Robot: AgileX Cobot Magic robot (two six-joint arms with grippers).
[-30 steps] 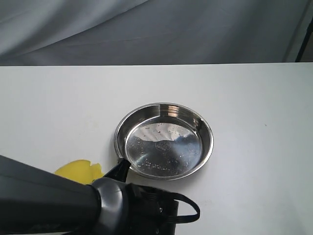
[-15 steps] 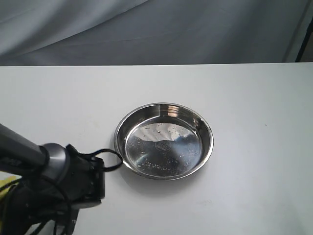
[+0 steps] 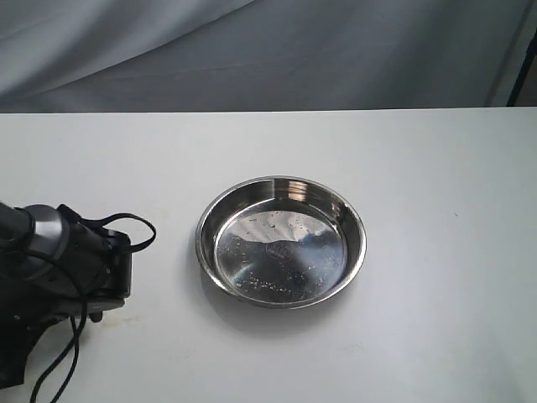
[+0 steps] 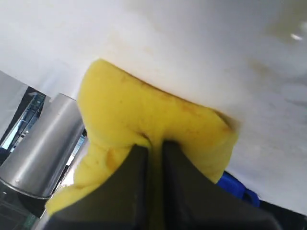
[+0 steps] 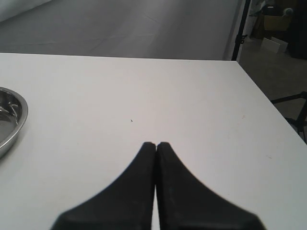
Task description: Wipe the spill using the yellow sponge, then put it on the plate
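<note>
Far left of the exterior view: the left arm point(image 3: 67, 260) hides what it carries. In its wrist view, the left gripper point(image 4: 154, 143) is clamped on the yellow sponge point(image 4: 144, 110), which presses against the white table point(image 3: 436, 168). Centre: the plate point(image 3: 201, 239) lies flat, near the arm but apart from it. Right: the right gripper point(image 5: 156, 143) has its jaws pressed together, tip to tip.
</note>
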